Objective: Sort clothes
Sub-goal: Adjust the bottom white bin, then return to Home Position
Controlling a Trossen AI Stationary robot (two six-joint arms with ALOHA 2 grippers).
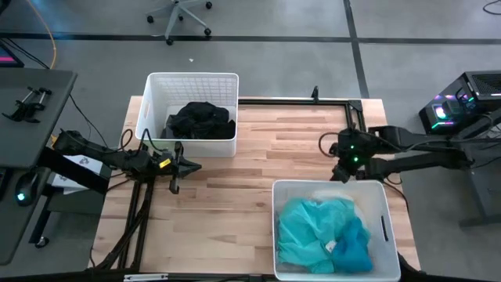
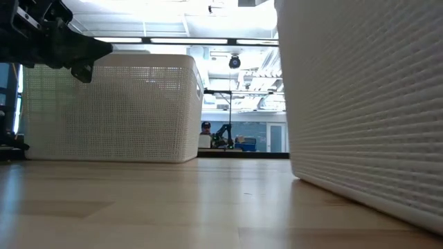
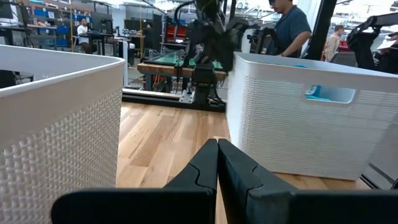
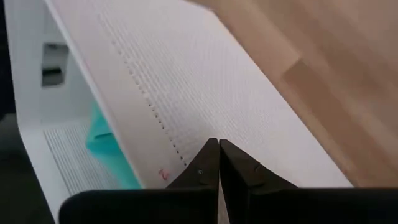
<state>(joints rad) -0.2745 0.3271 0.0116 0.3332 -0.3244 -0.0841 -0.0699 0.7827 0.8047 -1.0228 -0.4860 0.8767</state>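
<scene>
Black clothes lie heaped in the far-left white bin. Turquoise and bright blue clothes lie in the near-right white bin; a turquoise corner shows in the right wrist view. My left gripper is shut and empty, above the table just in front of the far-left bin; its shut fingers show in the left wrist view. My right gripper is shut and empty, above the far wall of the near-right bin; in the high view it hangs over that wall.
Bare wooden table top lies between the two bins. A black frame rail runs along the far edge. People and equipment stand in the room beyond the table.
</scene>
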